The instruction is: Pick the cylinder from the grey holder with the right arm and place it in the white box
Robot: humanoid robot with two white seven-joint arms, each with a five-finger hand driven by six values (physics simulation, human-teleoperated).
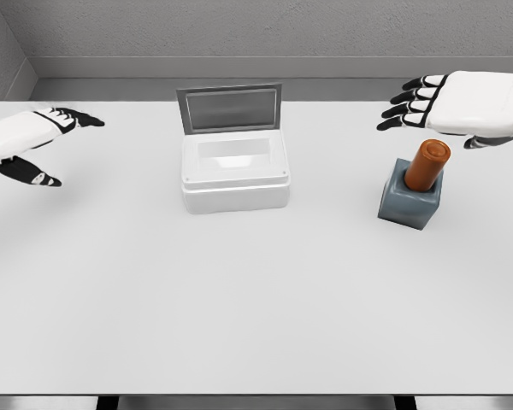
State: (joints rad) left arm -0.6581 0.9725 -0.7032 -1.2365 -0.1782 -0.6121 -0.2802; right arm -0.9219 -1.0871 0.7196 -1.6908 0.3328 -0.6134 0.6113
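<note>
Orange-brown cylinder (pixel 427 164) stands in the grey holder (pixel 412 196), leaning a little to the right, upper half sticking out of the block. Holder sits on the white table (pixel 256 307), right of centre, well apart from the box.

Right hand (pixel 462 104) hovers just above and behind the cylinder's top, palm down, black-tipped fingers (pixel 403 101) stretched out straight toward the left, thumb (pixel 487 140) hanging below near the cylinder cap. Fingers released, nothing held; whether the thumb touches the cap cannot be told.

White box (pixel 235 173) at table centre, toward the back. Its lid (pixel 230 108) is raised upright behind it, grey frame with a paler panel. Interior open to view, pale and shallow.

Left hand (pixel 30 141) at the far left edge above the table, fingers extended and loose, thumb (pixel 30 172) spread below, holding nothing.

Grey wall (pixel 256 34) runs behind the table.
</note>
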